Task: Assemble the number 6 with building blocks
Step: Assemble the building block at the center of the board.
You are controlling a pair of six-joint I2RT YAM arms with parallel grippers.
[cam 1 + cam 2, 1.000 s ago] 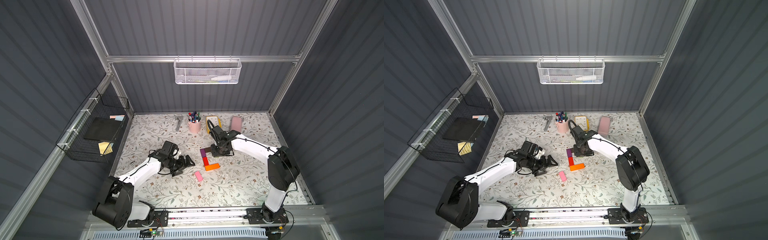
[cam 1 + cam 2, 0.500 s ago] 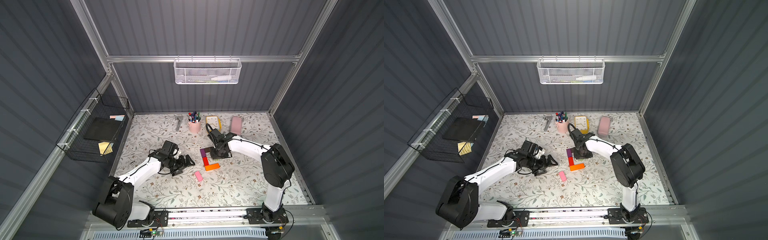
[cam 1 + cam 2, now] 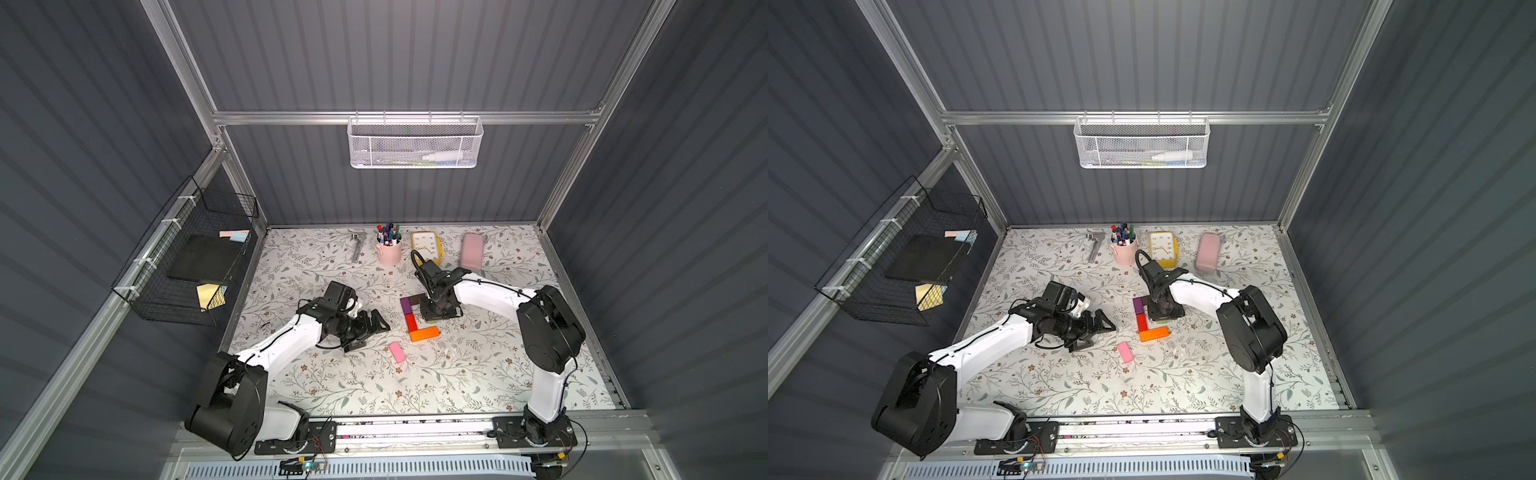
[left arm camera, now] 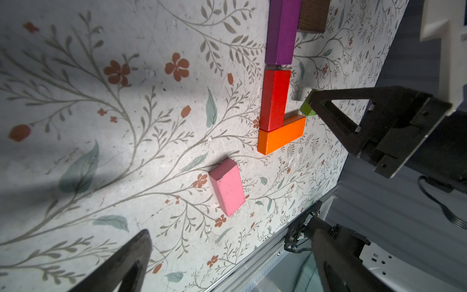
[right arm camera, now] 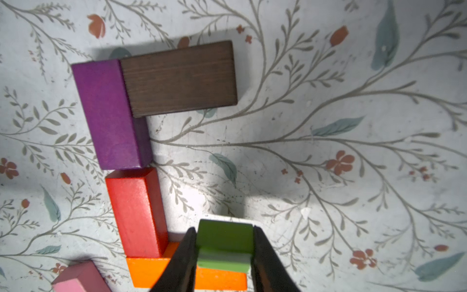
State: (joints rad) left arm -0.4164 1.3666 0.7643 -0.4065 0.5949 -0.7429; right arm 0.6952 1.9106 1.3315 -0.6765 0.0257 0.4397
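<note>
The right pincer (image 5: 223, 228) is clamping the small green wooden cube (image 5: 225, 235) just beside the long orange bar's (image 5: 151, 273) free end. Seating it flush before releasing seems wise. The left pincer (image 3: 370, 332) is hanging open.

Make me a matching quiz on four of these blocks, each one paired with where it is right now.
Things:
1. green cube
2. pink block
3. brown block
4. orange block

Places:
A. lies alone, apart from the others
B. against the purple block
C. gripped between the right fingers
D. at the red block's end, making an L

Pairs: 1-C, 2-A, 3-B, 4-D
</note>
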